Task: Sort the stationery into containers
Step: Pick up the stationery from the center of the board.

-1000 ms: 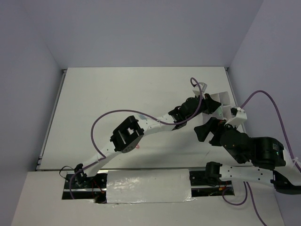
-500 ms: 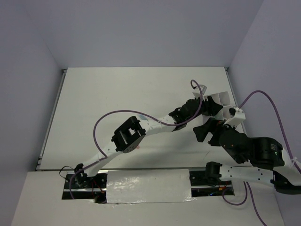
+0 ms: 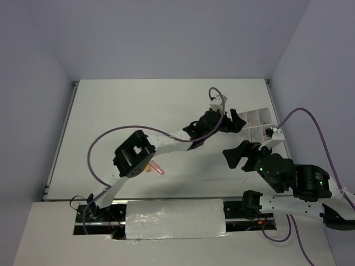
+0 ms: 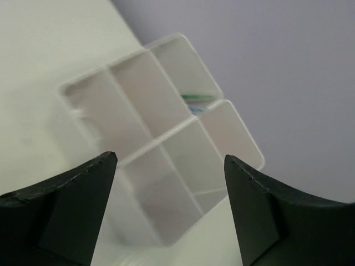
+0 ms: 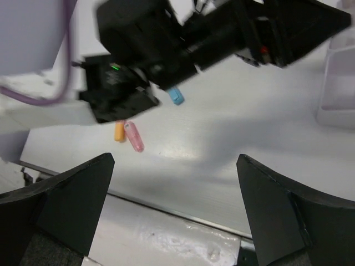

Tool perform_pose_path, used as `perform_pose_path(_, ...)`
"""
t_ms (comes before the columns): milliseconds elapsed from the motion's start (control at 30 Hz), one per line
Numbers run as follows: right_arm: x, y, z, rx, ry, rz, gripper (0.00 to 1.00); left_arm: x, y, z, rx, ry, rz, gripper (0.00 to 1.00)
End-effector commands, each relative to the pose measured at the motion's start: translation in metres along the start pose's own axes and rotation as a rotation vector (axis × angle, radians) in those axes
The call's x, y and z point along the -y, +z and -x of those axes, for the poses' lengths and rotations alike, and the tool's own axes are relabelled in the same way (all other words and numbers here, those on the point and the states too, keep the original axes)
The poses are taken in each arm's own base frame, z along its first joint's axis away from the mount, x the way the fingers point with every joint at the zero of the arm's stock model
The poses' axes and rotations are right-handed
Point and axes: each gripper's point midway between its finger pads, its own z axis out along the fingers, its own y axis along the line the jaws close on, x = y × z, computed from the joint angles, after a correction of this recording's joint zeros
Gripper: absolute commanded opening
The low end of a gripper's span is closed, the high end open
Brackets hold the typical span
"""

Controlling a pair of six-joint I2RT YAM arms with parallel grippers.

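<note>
My left gripper (image 4: 170,157) and right gripper (image 5: 176,158) gape, empty; the pink marker (image 5: 133,136) (light, stiff, probably slick) I'd pinch across mid-barrel, bound for the tray (image 4: 166,138).

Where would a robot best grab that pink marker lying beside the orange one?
Probably around the middle of its barrel, coming straight down from above. The pink marker lies flat on the table, so only its long sides are free to pinch. The orange marker lies close beside one end, so gripping slightly toward the other end leaves more room.
</note>
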Motion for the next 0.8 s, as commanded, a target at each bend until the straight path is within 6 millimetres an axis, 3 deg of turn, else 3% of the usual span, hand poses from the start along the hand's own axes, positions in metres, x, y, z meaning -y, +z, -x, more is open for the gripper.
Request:
perform_pose_path(0,-0.029,0.013,0.005,0.059,-0.099,0.109,1.00,0.024,-0.053,0.142,0.206,0.057,0.088,0.95)
perform_pose_path(33,-0.042,0.021,0.001,0.067,-0.108,0.136,1.00,-0.003,-0.067,0.151,0.192,0.063,0.181,0.97)
perform_pose_path(67,-0.051,0.033,-0.012,0.032,-0.163,0.126,1.00,-0.003,-0.092,0.184,0.234,0.040,0.245,0.98)
perform_pose_path(100,-0.057,0.040,-0.017,0.019,-0.214,0.119,1.00,-0.041,-0.113,0.168,0.130,0.042,0.392,0.99)
perform_pose_path(133,-0.066,0.046,-0.015,0.028,-0.223,0.123,1.00,-0.073,-0.136,0.185,0.127,0.024,0.492,0.99)
perform_pose_path(167,-0.075,0.060,-0.025,0.005,-0.273,0.104,1.00,-0.077,-0.165,0.203,0.132,0.004,0.546,0.99)
perform_pose_path(200,-0.093,0.070,-0.030,-0.002,-0.302,0.165,1.00,-0.124,-0.200,0.191,0.058,-0.016,0.700,0.99)
perform_pose_path(233,-0.091,0.086,-0.027,-0.006,-0.298,0.153,1.00,-0.121,-0.230,0.208,0.087,-0.020,0.729,0.99)
perform_pose_path(267,-0.093,0.109,-0.041,-0.067,-0.314,0.157,1.00,-0.130,-0.252,0.212,0.089,-0.018,0.777,0.99)
perform_pose_path(300,-0.112,0.115,-0.062,-0.171,-0.321,0.303,1.00,-0.143,-0.276,0.214,0.095,-0.001,0.847,0.99)
perform_pose_path(333,-0.120,0.128,-0.064,-0.175,-0.321,0.339,1.00,-0.154,-0.317,0.212,0.068,-0.003,0.934,0.99)
perform_pose_path(367,-0.120,0.151,-0.091,-0.266,-0.380,0.322,1.00,-0.156,-0.337,0.213,0.059,0.007,0.974,0.99)
perform_pose_path(433,-0.136,0.165,-0.110,-0.381,-0.471,0.350,1.00,-0.156,-0.381,0.216,0.075,0.026,1.040,0.99)
perform_pose_path(467,-0.131,0.187,-0.147,-0.496,-0.529,0.305,0.96,-0.156,-0.400,0.211,0.047,0.044,1.074,0.99)
perform_pose_path(500,-0.131,0.196,-0.163,-0.544,-0.579,0.293,0.93,-0.159,-0.412,0.201,0.020,0.055,1.086,0.99)
perform_pose_path(533,-0.140,0.204,-0.164,-0.551,-0.606,0.279,0.92,-0.149,-0.426,0.207,0.048,0.061,1.064,0.99)
perform_pose_path(567,-0.134,0.216,-0.194,-0.626,-0.653,0.255,0.87,-0.148,-0.438,0.203,0.031,0.074,1.072,0.99)
perform_pose_path(600,-0.139,0.216,-0.209,-0.656,-0.694,0.278,0.85,-0.150,-0.448,0.195,-0.001,0.102,1.084,0.99)
perform_pose_path(767,-0.145,0.233,-0.245,-0.710,-0.719,0.304,0.81,-0.147,-0.494,0.193,-0.034,0.225,1.135,0.99)
